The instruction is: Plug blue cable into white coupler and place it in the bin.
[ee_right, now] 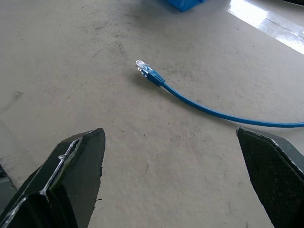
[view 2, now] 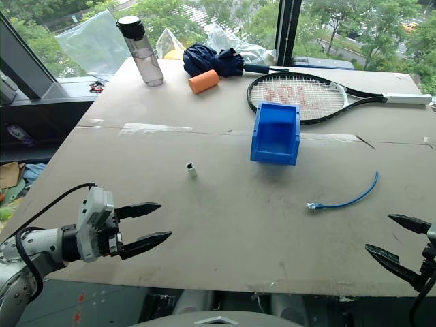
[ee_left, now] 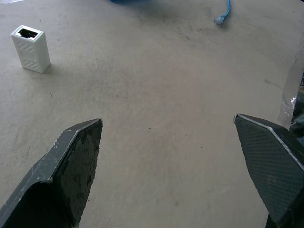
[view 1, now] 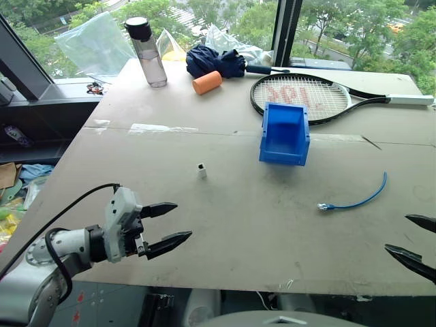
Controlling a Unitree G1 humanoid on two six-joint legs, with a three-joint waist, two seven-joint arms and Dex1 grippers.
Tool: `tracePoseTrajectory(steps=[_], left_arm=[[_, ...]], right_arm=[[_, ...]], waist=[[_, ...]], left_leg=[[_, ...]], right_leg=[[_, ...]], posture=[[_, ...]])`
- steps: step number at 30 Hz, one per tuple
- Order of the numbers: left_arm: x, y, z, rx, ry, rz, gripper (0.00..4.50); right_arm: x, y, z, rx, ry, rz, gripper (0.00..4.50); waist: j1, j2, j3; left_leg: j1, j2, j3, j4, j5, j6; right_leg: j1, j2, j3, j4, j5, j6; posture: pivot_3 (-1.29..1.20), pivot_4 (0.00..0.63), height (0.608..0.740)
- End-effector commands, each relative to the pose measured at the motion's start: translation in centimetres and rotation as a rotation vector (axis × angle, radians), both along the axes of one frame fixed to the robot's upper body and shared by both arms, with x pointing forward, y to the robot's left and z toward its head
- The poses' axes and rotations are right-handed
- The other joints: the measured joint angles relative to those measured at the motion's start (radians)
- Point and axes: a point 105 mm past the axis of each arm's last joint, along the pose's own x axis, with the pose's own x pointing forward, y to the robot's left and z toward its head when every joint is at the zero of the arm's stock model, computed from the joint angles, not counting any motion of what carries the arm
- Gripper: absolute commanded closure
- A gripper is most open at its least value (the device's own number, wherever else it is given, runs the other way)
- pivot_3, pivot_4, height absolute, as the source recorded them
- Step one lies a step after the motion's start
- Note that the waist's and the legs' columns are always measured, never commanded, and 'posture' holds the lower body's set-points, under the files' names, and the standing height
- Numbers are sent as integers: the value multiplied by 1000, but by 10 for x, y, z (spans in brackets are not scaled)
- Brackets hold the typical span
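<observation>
Beside tall windows, both claws hover wide open and empty over the table (view 1: 204,238): left gripper (view 1: 174,222) should approach the white coupler (view 1: 201,170) ahead squarely, right gripper (view 2: 402,245) the blue cable (view 2: 344,197) near its plug.

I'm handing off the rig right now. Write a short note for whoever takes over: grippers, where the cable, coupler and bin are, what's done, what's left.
Left gripper: open, empty, hovering over the near left of the table.
Right gripper: open, empty, at the near right edge.
White coupler: standing alone mid-table, ahead of the left gripper, nothing plugged in.
Blue cable: lying loose on the right, clear plug end toward the centre, ahead of the right gripper.
Bin: empty as far as can be seen, beyond both, beside the racket.
Done: nothing yet.
Left: pick up cable and coupler, plug them together, drop them in the bin.
</observation>
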Motion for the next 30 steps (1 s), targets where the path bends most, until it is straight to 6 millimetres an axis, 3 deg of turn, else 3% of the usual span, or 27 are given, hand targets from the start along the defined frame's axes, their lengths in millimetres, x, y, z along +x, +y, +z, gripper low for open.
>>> tracePoseTrajectory(steps=[1, 5, 10, 18, 19, 21, 24, 27, 28, 30], left_arm=[[-1, -12, 12, -10, -44, -54, 0], [-2, -37, 26, -48, -71, -157, 0], [-9, -53, 25, 11, -90, -272, 0], [-14, -66, 26, 31, -122, -311, 0], [-14, -66, 26, 41, -129, -312, 0], [-14, -67, 25, 58, -146, -308, 0], [-12, -70, 26, 50, -165, -285, 0], [-12, -72, 25, 47, -173, -272, 0], [-11, -72, 24, 47, -174, -269, 0], [-11, -73, 23, 50, -177, -263, 0]], right_arm=[[12, 4, 10, -26, -42, 40, 37], [39, 38, 14, -67, -13, 203, 37], [64, 68, 7, -103, 61, 337, 37], [107, 79, -27, -191, 166, 426, 37], [110, 76, -33, -216, 178, 428, 539], [112, 71, -44, -234, 223, 436, 1088], [119, 68, -49, -239, 226, 433, 2745], [120, 72, -46, -220, 220, 453, 4095], [121, 75, -44, -219, 213, 463, 4436], [120, 83, -40, -208, 199, 490, 4436]], waist=[[0, 0, 0], [-6, 0, 0], [0, -1, 0], [2, -2, 0], [2, -2, 0], [1, -2, 0], [-1, -1, 0], [-1, -1, 0], [-1, -2, 0], [-1, -2, 0]], left_leg=[[0, 0, 0, 0, 0, 0], [1, 0, 3, 2, 0, 0], [1, -1, 3, 1, 0, 1], [0, -1, 3, 2, 0, 1], [-1, -1, 3, 2, 0, 1], [-1, -1, 3, 2, 0, 1], [0, -1, 3, 3, 0, 2], [0, -1, 3, 3, 0, 2], [0, -1, 3, 3, 0, 2], [0, -1, 2, 3, 0, 2]], right_leg=[[0, 0, 0, 0, 0, 0], [0, 0, 3, 1, 0, 0], [1, 2, 3, 2, 2, -3], [0, 3, 3, 1, 2, -3], [0, 3, 3, 1, 2, -3], [0, 3, 3, 1, 2, -3], [0, 3, 3, 2, 2, -3], [0, 3, 3, 3, 2, -3], [0, 3, 3, 3, 2, -3], [1, 3, 3, 3, 3, -3]], posture=[[0, 150, 740], [0, 150, 740], [0, 150, 740], [0, 150, 740], [0, 150, 740], [0, 150, 740], [0, 150, 740], [0, 150, 740], [0, 150, 740], [0, 150, 740]])
